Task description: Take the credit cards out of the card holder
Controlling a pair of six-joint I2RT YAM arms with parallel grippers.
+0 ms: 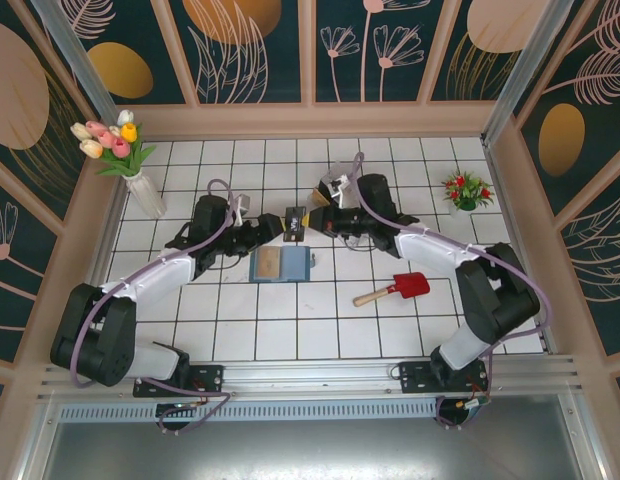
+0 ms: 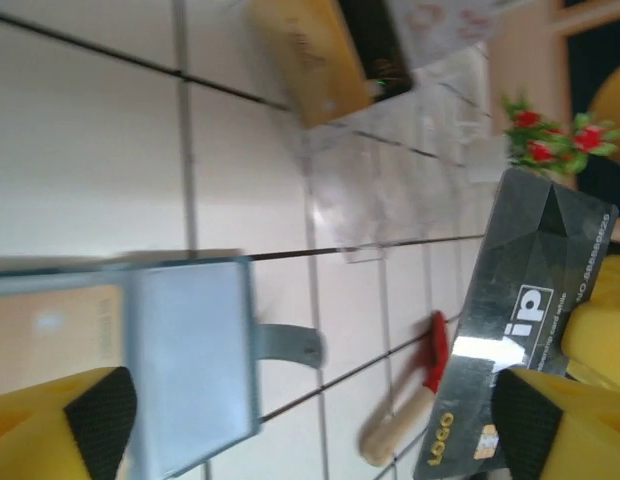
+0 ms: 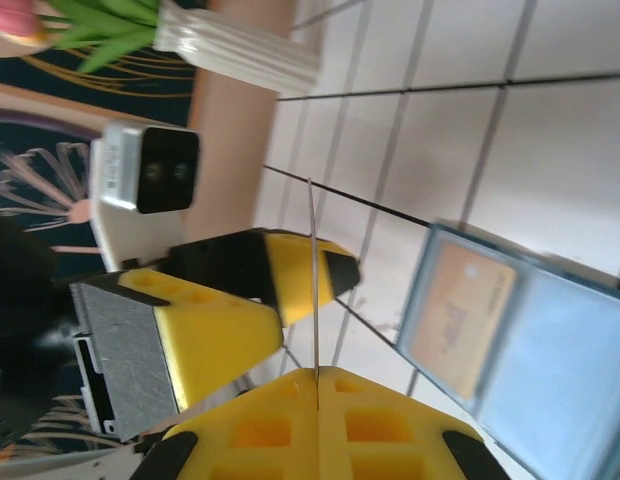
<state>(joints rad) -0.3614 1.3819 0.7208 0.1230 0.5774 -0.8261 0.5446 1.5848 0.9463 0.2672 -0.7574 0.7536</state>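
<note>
One card out | your right claw pinches the dark grey card just beside the card holder, left claw wide | tan card inside holder | risk: thin edge pinch slips, card drops.

Gloss on card and tiles, matt holder.
The dark grey plastic card gleams; the slate-blue card holder looks matt; the white tiled table shines smooth.

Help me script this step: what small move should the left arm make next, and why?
Probably bring the left gripper onto the dark grey card and close it, to take the card over: its jaws stand open, while the right gripper is shut on that card's edge. The tan card lies in the card holder.
</note>
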